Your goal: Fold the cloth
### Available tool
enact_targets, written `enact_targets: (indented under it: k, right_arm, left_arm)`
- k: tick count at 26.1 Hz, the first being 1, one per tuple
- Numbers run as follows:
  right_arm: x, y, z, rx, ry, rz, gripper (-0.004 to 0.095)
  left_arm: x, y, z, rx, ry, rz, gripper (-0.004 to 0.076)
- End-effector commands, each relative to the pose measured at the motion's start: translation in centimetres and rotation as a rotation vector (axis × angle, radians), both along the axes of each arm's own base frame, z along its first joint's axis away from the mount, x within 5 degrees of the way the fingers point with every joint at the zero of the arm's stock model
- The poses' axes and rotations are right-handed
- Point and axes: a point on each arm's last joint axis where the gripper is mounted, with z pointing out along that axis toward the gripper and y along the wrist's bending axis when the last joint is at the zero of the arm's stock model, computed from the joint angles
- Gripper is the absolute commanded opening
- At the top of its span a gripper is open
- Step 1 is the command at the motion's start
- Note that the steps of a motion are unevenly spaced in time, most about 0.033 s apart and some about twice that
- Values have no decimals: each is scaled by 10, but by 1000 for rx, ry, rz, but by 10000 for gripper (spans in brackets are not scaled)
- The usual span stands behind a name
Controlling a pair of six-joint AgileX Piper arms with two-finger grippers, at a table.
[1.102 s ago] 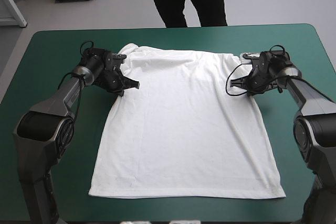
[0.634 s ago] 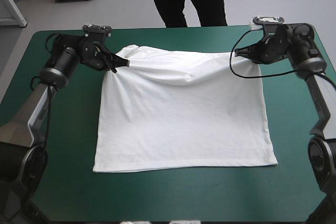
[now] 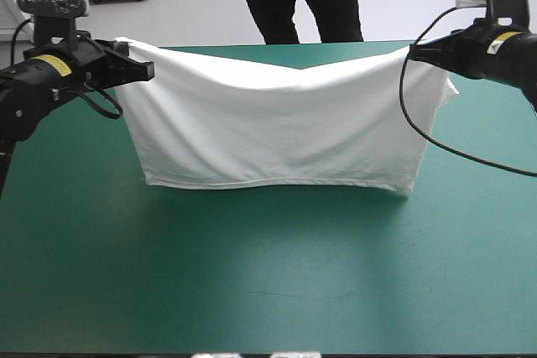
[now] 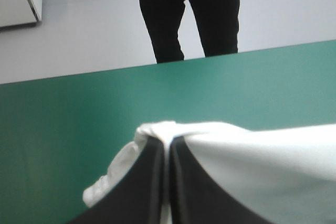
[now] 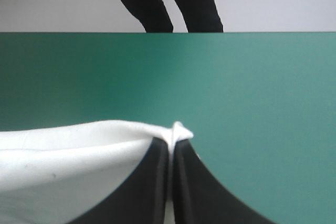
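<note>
White T-shirt point(image 3: 277, 132) hanging stretched like a curtain over the table's far half, lower hem close to the teal-green cover point(image 3: 268, 274), contact unclear. Pinched at one upper corner by left gripper point(image 3: 148, 70), black fingers nearly together on fabric. Clamped likewise at the other corner by right gripper point(image 3: 412, 53).

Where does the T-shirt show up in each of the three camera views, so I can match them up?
High view: the T-shirt hangs stretched between the left hand and the right hand.
Left wrist view: a T-shirt corner is pinched in the left hand.
Right wrist view: a T-shirt corner is pinched in the right hand.
Shared landmark: the table's far edge, beyond the T-shirt in all three.
</note>
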Motion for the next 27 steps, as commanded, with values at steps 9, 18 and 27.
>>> enact_targets:
  k: [9, 18, 27]
  right_arm:
    - [-93, -3, 79, 117, -440, 55, -17]
    - [-58, -1, 75, 139, -490, 39, -17]
    - [21, 2, 52, 137, -559, 1, -17]
  left_arm:
    - [-95, 14, 75, -168, -452, -58, -9]
    - [-46, 3, 65, -195, -443, -56, -9]
    - [33, -11, 43, -228, -539, -19, -9]
